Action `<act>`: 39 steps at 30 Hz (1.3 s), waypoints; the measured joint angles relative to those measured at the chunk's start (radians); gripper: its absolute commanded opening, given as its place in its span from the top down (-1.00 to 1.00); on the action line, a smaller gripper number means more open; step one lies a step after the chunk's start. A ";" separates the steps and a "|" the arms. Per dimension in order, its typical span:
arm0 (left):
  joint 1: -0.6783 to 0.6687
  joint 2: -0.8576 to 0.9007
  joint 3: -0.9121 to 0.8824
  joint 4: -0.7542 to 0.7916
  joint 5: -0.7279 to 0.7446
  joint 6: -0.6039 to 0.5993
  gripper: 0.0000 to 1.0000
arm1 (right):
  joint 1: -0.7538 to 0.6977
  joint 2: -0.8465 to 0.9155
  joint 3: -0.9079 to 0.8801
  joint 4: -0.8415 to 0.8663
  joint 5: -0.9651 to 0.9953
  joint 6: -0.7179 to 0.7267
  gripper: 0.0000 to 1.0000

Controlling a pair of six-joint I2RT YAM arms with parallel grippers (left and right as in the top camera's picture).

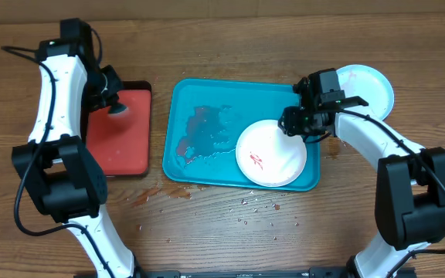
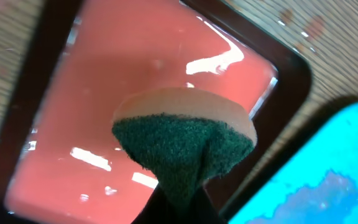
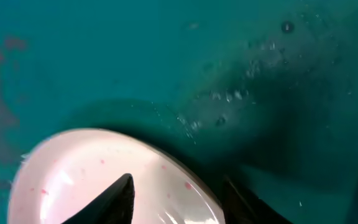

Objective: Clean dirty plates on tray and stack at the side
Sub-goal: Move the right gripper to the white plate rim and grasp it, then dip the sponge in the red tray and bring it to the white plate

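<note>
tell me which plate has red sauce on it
The white plate on the blue tray: red smears show on it. The other plate, off the tray at the table's far right, looks clean.

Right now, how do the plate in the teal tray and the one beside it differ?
The tray plate carries a red smear; the table plate looks clean. The tray plate's rim sits between the right gripper's fingers; the table plate lies free. Both are round and pale.

White plate (image 3: 104,180) — cropped below; side plate (image 1: 369,85) part-hidden.
</note>
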 measured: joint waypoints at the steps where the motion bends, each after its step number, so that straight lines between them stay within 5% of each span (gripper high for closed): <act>1: -0.010 0.000 0.000 0.000 0.003 0.011 0.92 | 0.003 0.000 0.000 -0.028 0.023 0.015 0.05; 12: -0.102 0.000 0.000 0.041 0.018 0.063 0.91 | -0.003 0.001 -0.001 -0.241 0.134 -0.125 0.10; 14: -0.114 0.000 0.000 0.041 0.018 0.064 0.92 | -0.003 0.001 -0.001 -0.240 0.118 -0.145 0.30; 24: -0.188 0.000 0.000 0.040 0.028 0.065 0.92 | -0.003 0.001 -0.030 -0.148 0.042 -0.168 0.66; 29: -0.232 0.000 0.000 0.041 0.076 0.067 0.92 | -0.003 0.001 -0.054 -0.076 0.029 -0.117 0.93; 39: -0.361 0.000 0.000 0.076 0.142 0.002 0.91 | 0.006 0.001 -0.061 0.066 0.014 0.097 0.93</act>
